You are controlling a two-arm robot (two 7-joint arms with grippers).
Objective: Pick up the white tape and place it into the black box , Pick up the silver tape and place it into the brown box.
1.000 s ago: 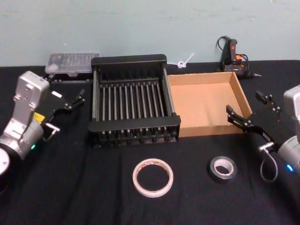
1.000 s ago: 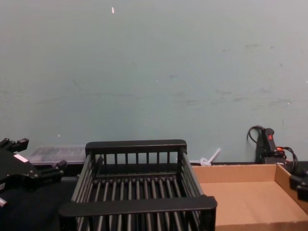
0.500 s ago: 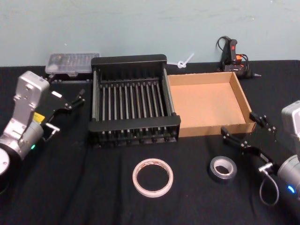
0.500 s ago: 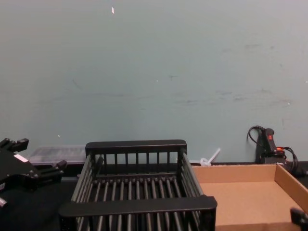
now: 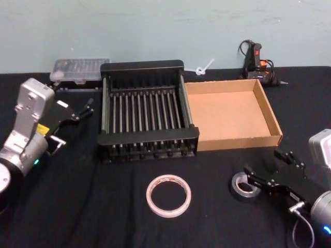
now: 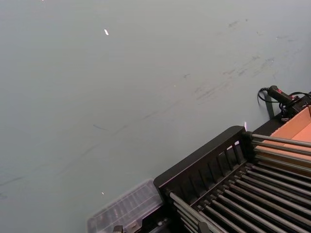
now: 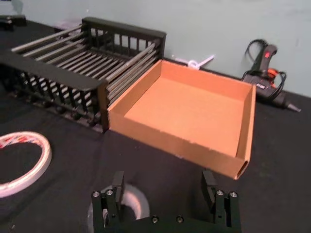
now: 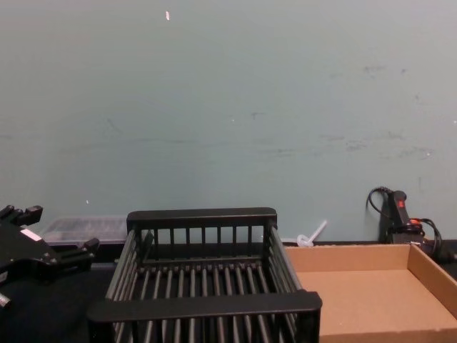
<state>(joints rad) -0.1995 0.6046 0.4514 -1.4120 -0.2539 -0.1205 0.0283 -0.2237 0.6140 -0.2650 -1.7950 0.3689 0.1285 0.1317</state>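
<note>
At the far left of the table (image 5: 72, 206), the left gripper (image 5: 85, 109) hangs parked beside the black box (image 5: 147, 109), fingers spread and holding nothing. The black box and the brown box (image 5: 230, 114) just beside it are both bare inside. Nearer the robot, the white tape (image 5: 168, 196) lies flat on the black cloth, in front of the black box. It looks light and thin-walled, likely to flex if squeezed across its width, so pinching one side of the ring, wall between the fingers, seems safest. Further right, the silver tape (image 5: 243, 186) lies flat in front of the brown box; thick and stiff, it should tolerate a firm grip. The right gripper (image 5: 266, 168) hovers wide open at its right edge, one finger over the roll, grasping nothing.
</note>
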